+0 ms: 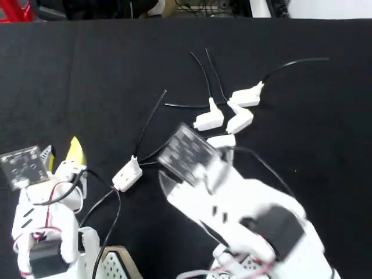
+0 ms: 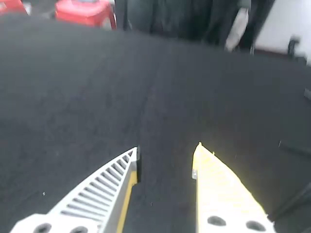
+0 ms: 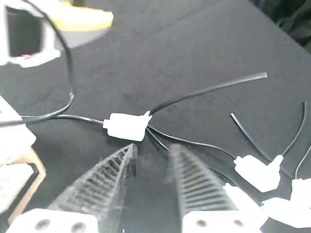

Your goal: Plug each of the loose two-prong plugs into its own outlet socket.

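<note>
So the right gripper [image 3: 154,150] is released: its two black ribbed fingers [image 3: 104,182] are spread with a clear gap between them and nothing in there. Just past the fingertips, close but not touching, lies a small white plastic connector block [image 3: 126,127] with thin black cords [image 3: 204,90] coming out of both ends (I can't tell whether it's a plug, a socket, or the two already mated). It's lying flat on the black cloth-covered table [image 1: 87,70].

From the high view, that same connector block [image 1: 128,174] sits between the two arms, near the front edge, just beside the right arm's wrist and a bit closer to it than to the left arm.

The left gripper [image 2: 167,149] is also open, one white ribbed finger [image 2: 97,194] and one yellow finger [image 2: 218,189] parted, holding nothing, with only bare black cloth under and ahead of it. In the high view the left gripper [image 1: 61,152] is at the left side of the table, near the connector block but not touching it.

The rest of the task stuff is a loose cluster of four white plastic plug pieces [image 1: 209,120] further back and to the right of centre, each with a short black cord. Two of them sit almost touching, a third is just behind them, and the fourth is nearest the right arm, partly tucked under it. In the right wrist view the cluster [image 3: 256,172] is off to one side of the open fingers, well apart from the lone connector block. Neither gripper is touching any of them.
</note>
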